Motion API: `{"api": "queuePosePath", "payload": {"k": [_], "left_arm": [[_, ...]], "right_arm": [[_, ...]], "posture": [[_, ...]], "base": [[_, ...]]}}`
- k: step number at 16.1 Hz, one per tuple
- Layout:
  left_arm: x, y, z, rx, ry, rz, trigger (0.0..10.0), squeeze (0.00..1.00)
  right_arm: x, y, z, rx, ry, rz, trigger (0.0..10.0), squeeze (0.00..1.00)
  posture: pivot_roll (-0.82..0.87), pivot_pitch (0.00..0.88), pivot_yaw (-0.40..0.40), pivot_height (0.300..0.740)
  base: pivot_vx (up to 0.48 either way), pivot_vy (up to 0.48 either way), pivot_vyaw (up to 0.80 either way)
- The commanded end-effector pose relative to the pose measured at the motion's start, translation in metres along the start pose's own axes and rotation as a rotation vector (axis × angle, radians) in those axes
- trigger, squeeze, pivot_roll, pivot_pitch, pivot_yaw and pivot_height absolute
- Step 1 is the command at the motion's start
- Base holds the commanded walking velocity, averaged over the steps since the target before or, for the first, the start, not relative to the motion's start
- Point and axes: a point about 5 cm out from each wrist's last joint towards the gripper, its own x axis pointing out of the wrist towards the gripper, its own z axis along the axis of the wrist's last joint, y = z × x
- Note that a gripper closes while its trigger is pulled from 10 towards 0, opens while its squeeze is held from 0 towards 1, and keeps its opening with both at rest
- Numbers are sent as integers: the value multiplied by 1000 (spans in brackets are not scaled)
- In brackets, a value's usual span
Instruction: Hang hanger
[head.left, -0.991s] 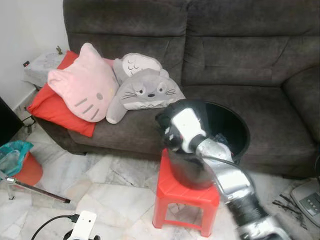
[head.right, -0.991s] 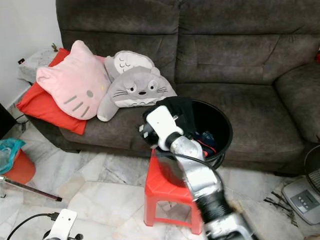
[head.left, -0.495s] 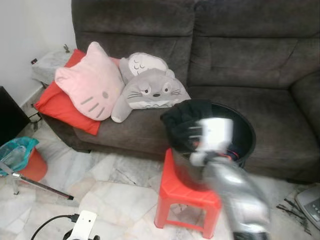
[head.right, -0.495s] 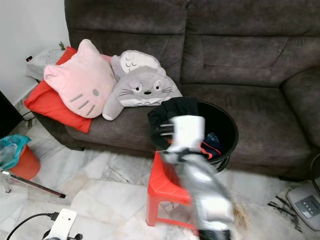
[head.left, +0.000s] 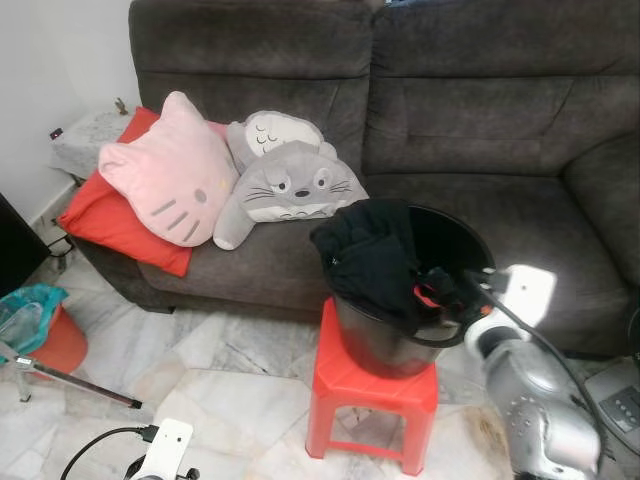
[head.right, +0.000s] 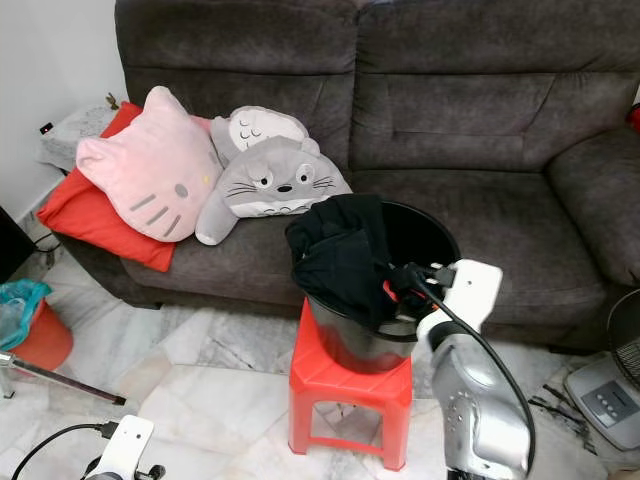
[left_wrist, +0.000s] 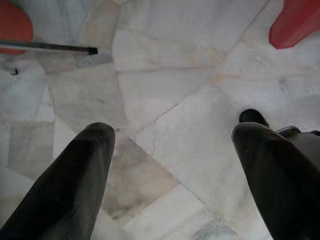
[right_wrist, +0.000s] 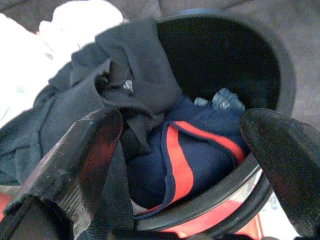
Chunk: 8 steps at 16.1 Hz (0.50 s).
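Right gripper (head.right: 408, 276) poised at the bucket (head.right: 440, 240) of clothes, fingers spread wide and holding nothing.

No hanger can be made out, so the task's thing may lie under the black garment (head.right: 340, 250) draped over the rim; best to reach in slowly, past the navy and red cloth (right_wrist: 190, 165), and close on one item alone; left gripper (left_wrist: 170, 150) hangs open over the floor; one bucket, one red stool (head.right: 345, 385), three cushions.

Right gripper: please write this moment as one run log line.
right gripper: open, over bucket rim | bucket: on red stool, black garment draped over edge | left gripper: open, idle above floor
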Motion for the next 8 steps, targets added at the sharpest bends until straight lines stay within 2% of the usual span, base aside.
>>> {"api": "queuePosePath", "payload": {"k": [1,5,8], "left_arm": [[-1,3,-6,8,28,10,10000,0],[-1,3,-7,12,30,16,10000,0],[-1,4,-7,14,27,20,10000,0]], "right_arm": [[3,-1,1,20,8,-2,10000,0],[13,-5,-2,93,56,40,10000,0],[20,2,-7,129,83,136,10000,0]], "posture": [[-195,0,71,732],[-192,0,76,732],[-192,0,78,732]], "base": [[0,0,0],[0,0,0],[0,0,0]]}}
